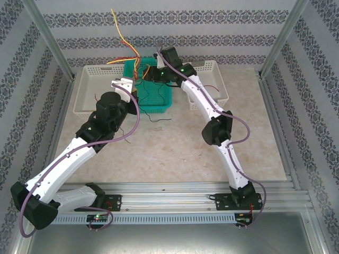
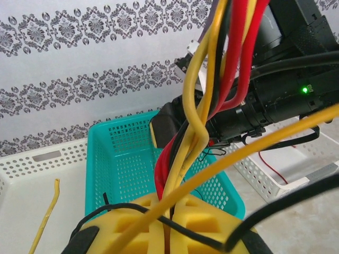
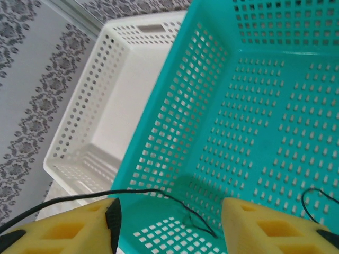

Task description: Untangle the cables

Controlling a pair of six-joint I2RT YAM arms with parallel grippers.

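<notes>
**Top view.** The left gripper point(image 1: 123, 84) holds the cables point(image 1: 121, 37) up at top centre. The bundle fans toward the top edge, above the teal basket point(image 1: 153, 95). The right gripper point(image 1: 152, 73) is just to the right of it, over the same basket. A loose black wire point(image 1: 159, 117) trails onto the counter point(image 1: 175, 153) below the basket.

**Left wrist.** The left gripper point(image 2: 169, 217) is pressed together on the cables point(image 2: 212, 79). Red, yellow and black strands are twisted together and rise to the upper right.

**Right wrist.** The right gripper point(image 3: 169, 222) is spread and holds nothing. A black strand point(image 3: 159, 197) runs between its pads at the bottom of the frame, over the teal basket point(image 3: 254, 106). A white basket point(image 3: 106, 106) sits at upper left.

**Judgement.** The step in hand is parting one strand from the held bundle, with the right gripper between grips. The next move calls for it to pinch a single strand below the left pinch and draw it clear.
</notes>
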